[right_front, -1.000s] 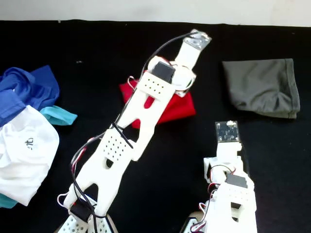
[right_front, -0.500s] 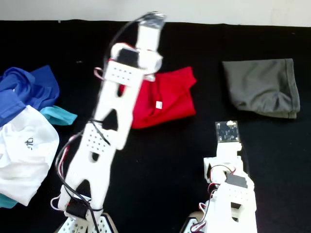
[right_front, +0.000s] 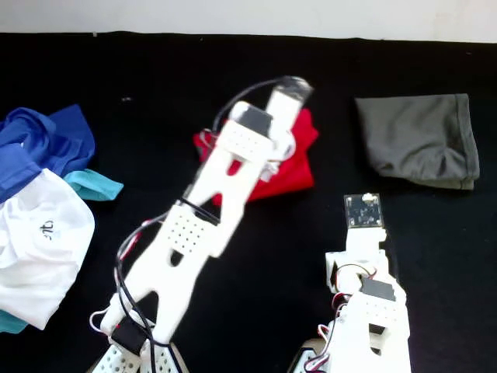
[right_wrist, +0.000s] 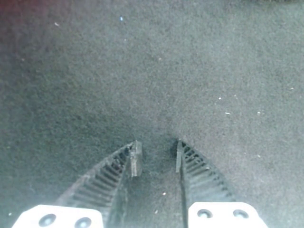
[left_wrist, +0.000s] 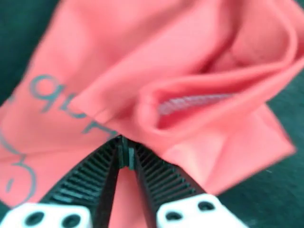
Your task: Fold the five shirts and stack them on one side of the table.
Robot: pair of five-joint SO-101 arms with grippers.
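Observation:
A red shirt [right_front: 293, 171] lies bunched in the middle of the black table [right_front: 155, 70]. The left arm [right_front: 233, 163] stretches over it. My left gripper [left_wrist: 124, 145] is shut on a fold of the red shirt [left_wrist: 142, 61], which has grey print on it. A folded grey shirt [right_front: 419, 140] rests at the back right. On the left lie a blue shirt [right_front: 43, 144], a white shirt [right_front: 39, 241] and a teal one [right_front: 93, 185] in a loose heap. My right gripper [right_wrist: 156, 156] hangs open just above bare table, near the front right.
The right arm [right_front: 365, 264] stands at the front right, short of the grey shirt. Bare black cloth lies between the red shirt and the heap on the left, and along the back edge [right_front: 155, 33].
The left arm swung left, baring the red shirt, then came back right over it. The shirt's right side now stands bunched higher. The right arm has not moved.

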